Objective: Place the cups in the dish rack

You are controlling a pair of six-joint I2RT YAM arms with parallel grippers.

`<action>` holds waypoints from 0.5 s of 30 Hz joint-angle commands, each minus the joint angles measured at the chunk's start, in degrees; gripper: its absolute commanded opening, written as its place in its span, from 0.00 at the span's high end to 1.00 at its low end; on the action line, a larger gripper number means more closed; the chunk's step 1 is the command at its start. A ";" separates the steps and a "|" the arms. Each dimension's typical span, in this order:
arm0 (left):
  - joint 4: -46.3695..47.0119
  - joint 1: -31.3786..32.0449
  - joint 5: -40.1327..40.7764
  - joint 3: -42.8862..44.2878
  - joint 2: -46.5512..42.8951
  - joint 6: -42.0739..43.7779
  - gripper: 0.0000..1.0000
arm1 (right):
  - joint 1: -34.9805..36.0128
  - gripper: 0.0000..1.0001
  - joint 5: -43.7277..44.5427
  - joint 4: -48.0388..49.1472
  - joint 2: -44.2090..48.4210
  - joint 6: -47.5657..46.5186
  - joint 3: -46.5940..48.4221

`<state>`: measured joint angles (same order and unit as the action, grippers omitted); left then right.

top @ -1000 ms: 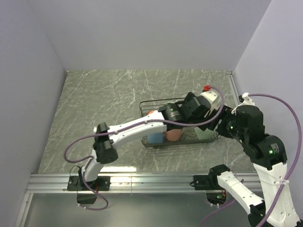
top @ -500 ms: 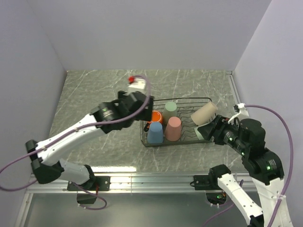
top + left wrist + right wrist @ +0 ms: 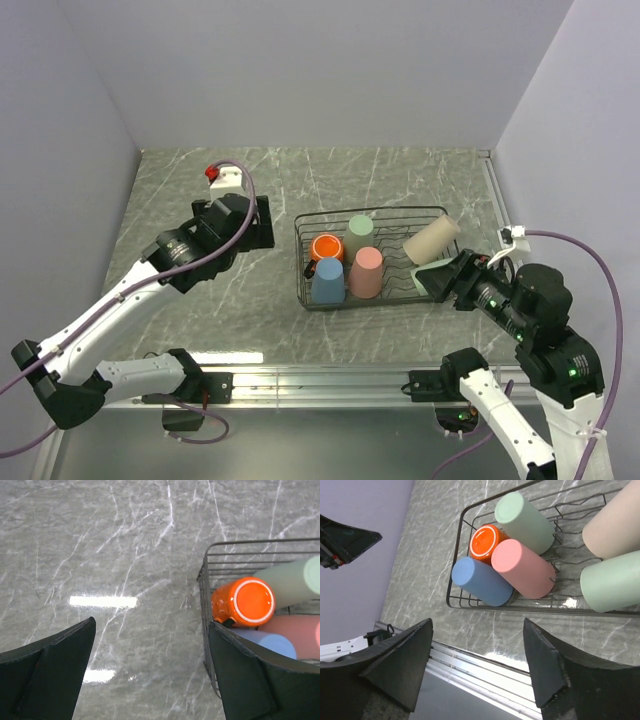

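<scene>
The dark wire dish rack (image 3: 372,212) stands right of the table's centre and holds all the cups I can see. An orange mug (image 3: 326,247), a pale green cup (image 3: 359,230), a pink cup (image 3: 366,272) and a blue cup (image 3: 328,281) stand upside down at its left end. A beige cup (image 3: 431,240) leans at the right end, above a second pale green cup (image 3: 612,580). My left gripper (image 3: 262,222) hangs open and empty just left of the rack (image 3: 205,580). My right gripper (image 3: 477,625) is open and empty, off the rack's near right corner.
Purple walls close in the marbled table on three sides. An aluminium rail (image 3: 320,385) runs along the near edge, under the right gripper in its wrist view. Bare tabletop (image 3: 200,190) lies left of the rack.
The left arm has swung from over the rack to its left side. The right gripper has stayed at the rack's right end and its jaws have widened.
</scene>
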<state>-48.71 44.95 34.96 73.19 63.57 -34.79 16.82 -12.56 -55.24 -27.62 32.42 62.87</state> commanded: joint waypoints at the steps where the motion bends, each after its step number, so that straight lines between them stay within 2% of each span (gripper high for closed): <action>1: 4.84 -1.53 0.28 -1.55 -0.90 2.35 0.01 | -0.30 0.19 0.08 2.42 1.42 0.97 -2.05; 9: 13.27 -5.66 8.80 -6.64 -1.52 7.80 0.01 | -0.21 0.14 -3.53 8.66 5.46 3.52 -8.02; 13: 21.61 -9.60 9.08 -11.65 -4.32 11.13 0.01 | -0.29 0.11 -0.20 11.38 8.10 5.89 -11.01; 15: 26.36 -11.36 9.25 -17.27 -7.92 13.60 0.01 | -0.21 0.10 2.35 12.26 9.33 6.33 -11.98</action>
<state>-31.70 35.77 41.74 60.03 60.03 -25.76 16.82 -13.56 -48.14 -20.08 36.93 51.94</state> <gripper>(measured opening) 0.994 0.893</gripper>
